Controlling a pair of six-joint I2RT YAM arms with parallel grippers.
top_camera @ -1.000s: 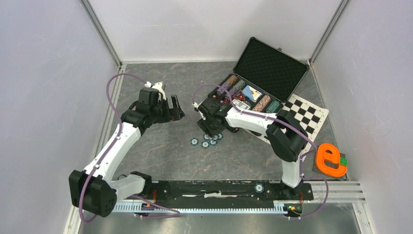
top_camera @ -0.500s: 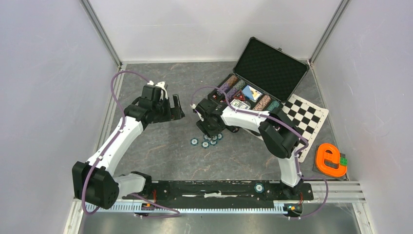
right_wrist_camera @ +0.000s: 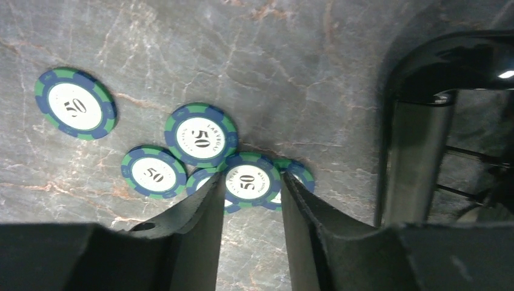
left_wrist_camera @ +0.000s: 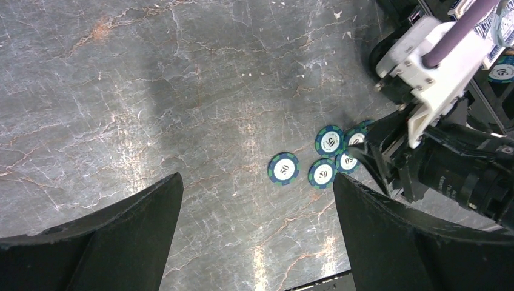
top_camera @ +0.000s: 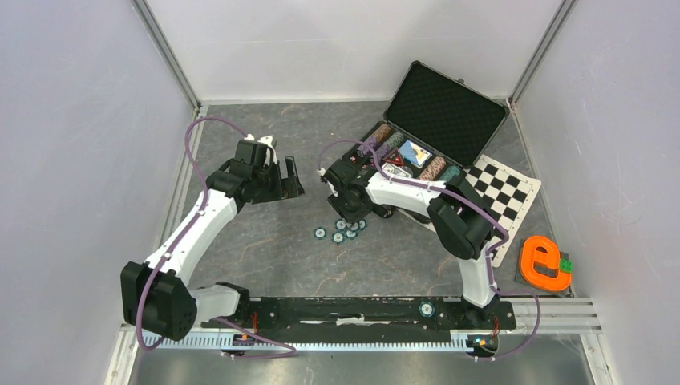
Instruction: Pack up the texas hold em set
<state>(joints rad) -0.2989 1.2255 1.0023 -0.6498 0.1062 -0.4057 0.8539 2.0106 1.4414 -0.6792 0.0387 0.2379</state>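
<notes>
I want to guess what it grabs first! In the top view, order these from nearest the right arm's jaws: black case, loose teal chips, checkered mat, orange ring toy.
1. Loose teal chips, in the middle, left of the case.
2. Black case, open, behind and to the right.
3. Checkered mat, right of the case.
4. Orange ring toy, at the near right corner.

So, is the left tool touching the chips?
Apart. Top view shows bare table between the open left tool and the loose chips.
</notes>
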